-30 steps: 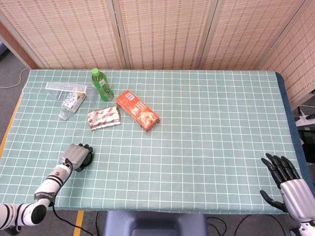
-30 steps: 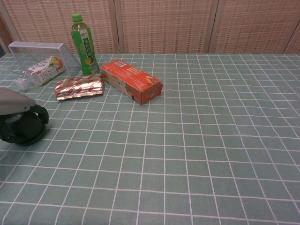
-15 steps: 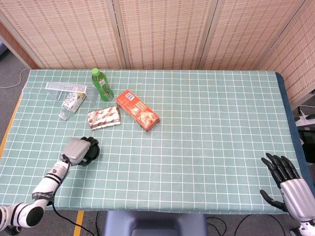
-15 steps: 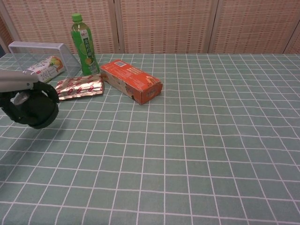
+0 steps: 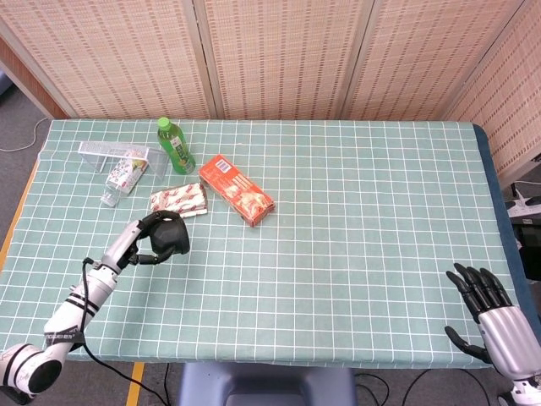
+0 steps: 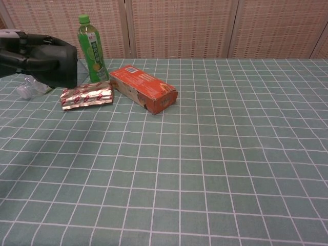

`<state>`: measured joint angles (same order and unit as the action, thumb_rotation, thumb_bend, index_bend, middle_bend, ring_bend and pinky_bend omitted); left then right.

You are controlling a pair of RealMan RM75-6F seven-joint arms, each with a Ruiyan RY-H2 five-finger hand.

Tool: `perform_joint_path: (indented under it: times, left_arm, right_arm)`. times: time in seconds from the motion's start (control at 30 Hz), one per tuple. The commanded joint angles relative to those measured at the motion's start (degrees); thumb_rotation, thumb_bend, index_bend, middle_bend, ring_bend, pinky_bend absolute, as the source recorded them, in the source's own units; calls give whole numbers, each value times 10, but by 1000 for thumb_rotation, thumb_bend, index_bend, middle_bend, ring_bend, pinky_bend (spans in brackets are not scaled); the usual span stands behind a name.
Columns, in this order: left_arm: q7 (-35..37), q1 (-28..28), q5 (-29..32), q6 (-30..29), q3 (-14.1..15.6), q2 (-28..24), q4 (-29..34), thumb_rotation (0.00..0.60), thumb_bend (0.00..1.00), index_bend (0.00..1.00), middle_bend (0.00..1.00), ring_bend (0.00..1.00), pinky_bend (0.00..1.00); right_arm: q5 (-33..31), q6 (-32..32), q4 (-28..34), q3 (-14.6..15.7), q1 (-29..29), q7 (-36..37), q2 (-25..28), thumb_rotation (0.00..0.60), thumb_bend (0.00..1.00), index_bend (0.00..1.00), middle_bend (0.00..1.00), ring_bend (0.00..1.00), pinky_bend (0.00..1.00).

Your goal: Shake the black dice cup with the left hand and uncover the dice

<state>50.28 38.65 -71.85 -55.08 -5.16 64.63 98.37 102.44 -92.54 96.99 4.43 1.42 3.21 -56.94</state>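
One hand does the work — the left hand (image 5: 150,239) grips the black dice cup (image 5: 172,238), lifted above the table (image 5: 355,220) for shaking. Next, probably more shakes, then uncovering — no dice show. The right hand (image 5: 490,309) rests spread, empty.

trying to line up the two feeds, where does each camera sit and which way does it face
Head view: high above the near table edge, looking down on the whole table; shows the left hand gripping the black dice cup and the right hand, fingers spread.
Chest view: low at the near edge, looking across toward the wicker screen; only the left hand with the cup shows.
Shared: cup, green bottle, orange box.
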Motion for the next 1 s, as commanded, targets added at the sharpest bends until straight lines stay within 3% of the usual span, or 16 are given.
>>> perform_joint_path:
  times: [0.03,0.17,0.23,0.43,0.5,0.6,0.7,0.83,0.9,1.0]
  left_arm:
    - [62,-24,-48,22,-34,-20,-16,600,631,758,747,724,1000]
    - [54,-30,-19,28,-43,-21,-6,600,649,769,759,732,1000]
    - [-67,-28,2,0,-42,-8,-24,600,657,783,779,752,1000]
    - [-474,-9,49,-32,5,31,-49,600,659,792,803,775,1000]
    - [-632,-4,59,-70,20,64,-77,600,659,792,813,787,1000]
    - [-798,-1,71,-92,43,100,-102,600,664,792,821,794,1000]
    - [-960,18,167,-67,55,98,-77,600,666,793,821,793,1000]
    - [-1229,55,328,-129,69,118,-47,600,665,792,812,784,1000]
    - [-1311,71,414,-169,59,133,-19,600,664,791,807,775,1000]
    - [-1326,83,455,-178,44,133,13,600,662,791,805,769,1000]
  right_arm:
    - [0,0,0,0,0,0,0,600,196,0,0,0,0]
    - [-1,0,0,0,0,1,1,600,196,0,0,0,0]
    - [-1,1,0,0,-1,3,1,600,196,0,0,0,0]
    - [3,0,0,1,-1,-2,1,600,196,0,0,0,0]
    - [3,-1,1,2,0,-1,1,600,196,0,0,0,0]
    - [2,-6,1,0,2,3,2,600,196,0,0,0,0]
    - [4,-8,0,1,2,5,4,600,196,0,0,0,0]
    - [5,-6,-1,2,1,6,5,600,196,0,0,0,0]
    - [4,-7,-1,1,1,9,6,600,196,0,0,0,0]
    - [2,-9,-2,0,1,14,7,600,196,0,0,0,0]
